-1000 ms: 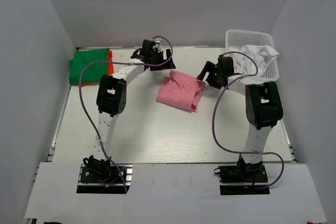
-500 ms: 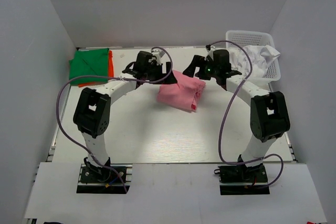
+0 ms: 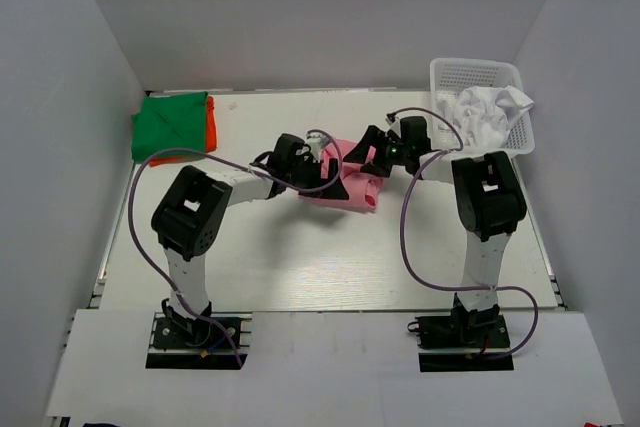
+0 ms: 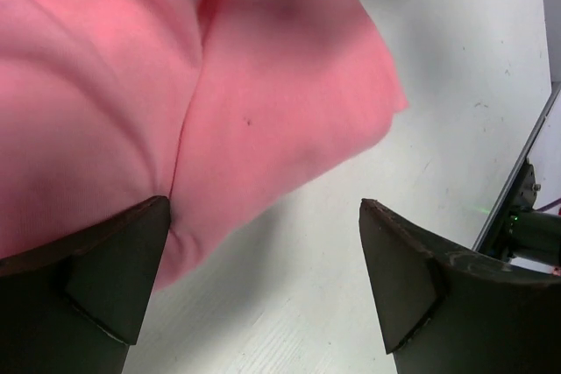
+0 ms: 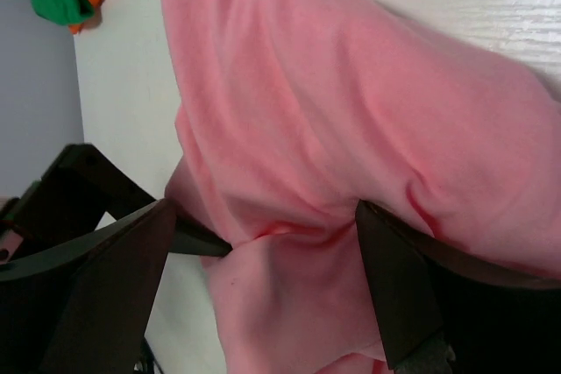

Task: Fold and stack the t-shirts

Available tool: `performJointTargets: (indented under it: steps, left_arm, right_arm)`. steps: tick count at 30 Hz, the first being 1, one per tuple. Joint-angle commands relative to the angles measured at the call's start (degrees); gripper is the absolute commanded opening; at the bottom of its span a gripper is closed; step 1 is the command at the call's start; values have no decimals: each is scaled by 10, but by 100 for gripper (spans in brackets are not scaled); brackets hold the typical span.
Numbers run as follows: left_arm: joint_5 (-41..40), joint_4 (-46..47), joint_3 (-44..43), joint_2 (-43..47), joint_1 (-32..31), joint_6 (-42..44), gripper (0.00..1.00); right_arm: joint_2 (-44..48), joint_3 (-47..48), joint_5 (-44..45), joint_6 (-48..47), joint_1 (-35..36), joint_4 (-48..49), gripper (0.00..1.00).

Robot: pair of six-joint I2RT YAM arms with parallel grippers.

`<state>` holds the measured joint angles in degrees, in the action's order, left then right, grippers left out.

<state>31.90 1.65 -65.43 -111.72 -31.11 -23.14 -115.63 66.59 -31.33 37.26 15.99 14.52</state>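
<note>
The salmon pink t-shirt (image 3: 350, 190) lies loosely folded and rumpled near the middle of the surface (image 3: 300, 257), with both arms reaching in on it from either side. The green t-shirt (image 3: 170, 125) sits on the orange t-shirt (image 3: 211, 123) at the far left corner. The white t-shirt (image 3: 487, 112) is heaped in the lattice basket (image 3: 470, 72) at the far right.

The main risk is probably a bad pinch. The cloth is bunched into creases where the jaws stand, so closing here could catch only a wrinkle or a single layer, and the fold would sag open when lifted. A grab through every layer could instead drag the whole bundle. The two tools also work very near each other over one small garment, so a careless move could knock them together.

The left tool (image 4: 263, 243) is spread wide and holds nothing. One finger presses against the shirt's edge at a crease and the other stands over bare surface, so the jaws straddle the hem. The right tool (image 5: 263, 243) is likewise fully released and empty, with both fingers low over the pink cloth and a puckered ridge between them.
</note>
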Motion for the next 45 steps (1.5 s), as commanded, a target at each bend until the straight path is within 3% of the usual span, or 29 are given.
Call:
performJointTargets:
  steps: [1, 6, 12, 16, 20, 24, 27, 32, 35, 45]
  left_arm:
    - [-11, -29, 70, 12, -12, -1, 100]
    - [-25, -72, 70, -3, -25, 10, 100]
    - [-98, -114, 29, 90, -41, 15, 100]
    - [-141, -112, 20, 163, -41, 29, 100]
    - [-206, -122, -9, 173, -21, -1, 100]
    - [-218, -169, -120, 100, -8, -8, 100]
    - [-176, -163, -180, 28, 7, -15, 100]
    - [-104, -180, -295, -94, 18, -20, 100]
    - [-98, -194, -309, -150, 24, -25, 100]
    - [-147, -224, -363, -219, 65, -31, 100]
  right_arm:
    - [-39, 6, 58, -4, -20, 5, 90]
    - [-39, 49, 39, -67, -22, -21, 90]
    - [52, 90, 18, -170, -8, -88, 90]
    - [142, 37, 7, -161, 7, -106, 90]
    - [202, -29, -11, -131, 18, -77, 90]
    - [232, -96, -71, -36, 22, 8, 90]
    - [226, -172, -101, 36, 23, 142, 90]
    - [161, -222, -108, 93, 26, 280, 90]
    - [108, -251, -101, 126, 17, 331, 90]
    - [116, -336, 11, 43, 15, 183, 90]
